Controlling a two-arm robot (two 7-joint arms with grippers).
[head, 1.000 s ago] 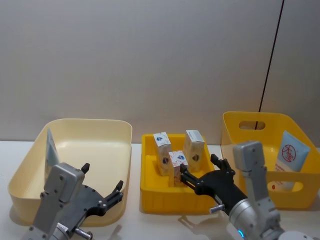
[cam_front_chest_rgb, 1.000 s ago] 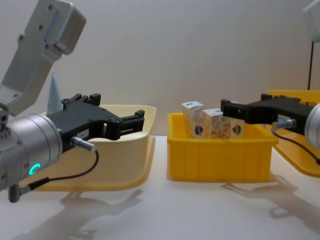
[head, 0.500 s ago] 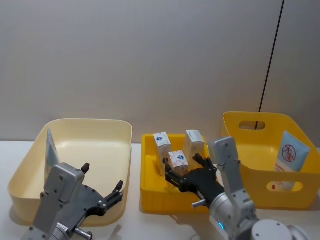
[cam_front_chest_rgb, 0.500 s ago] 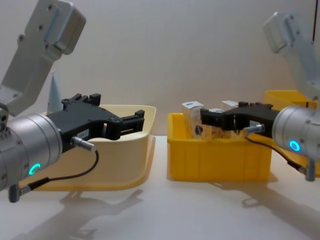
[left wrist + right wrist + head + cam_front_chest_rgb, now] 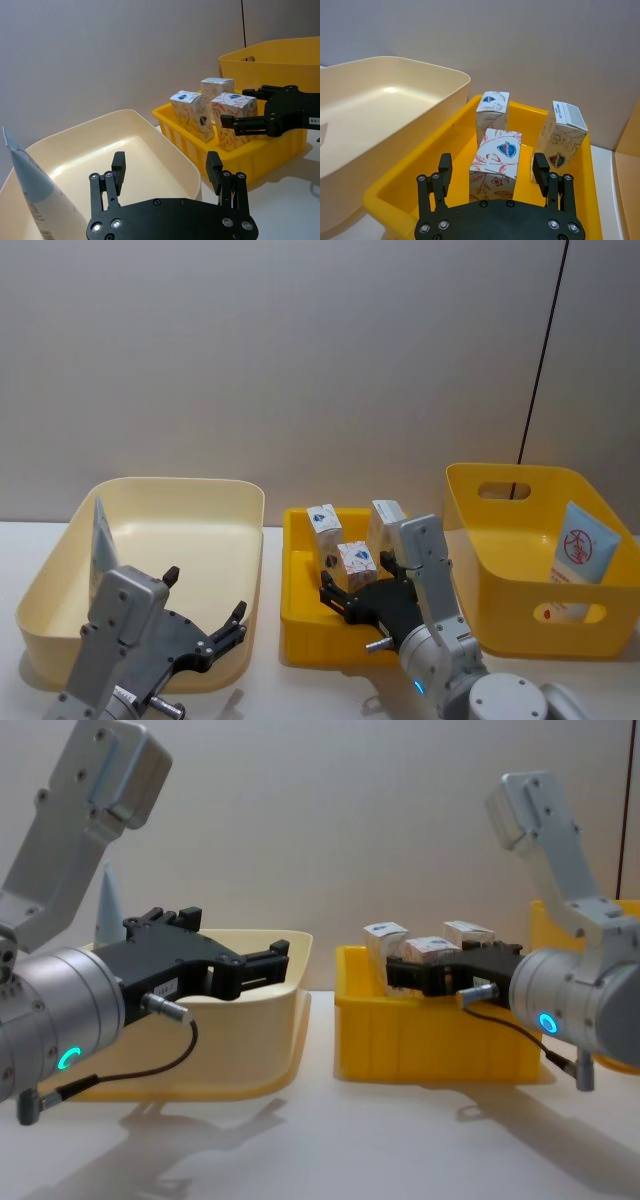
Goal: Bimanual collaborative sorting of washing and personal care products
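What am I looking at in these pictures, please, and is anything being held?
A two-armed robot, seen from its head, chest and both wrists. On the table stand a cream bin holding a pale blue tube, a large yellow bin holding a second tube, and a small yellow bin with three white cartons. The left end effector hovers open by the cream bin. The right end effector is open around the front carton; nothing is held.
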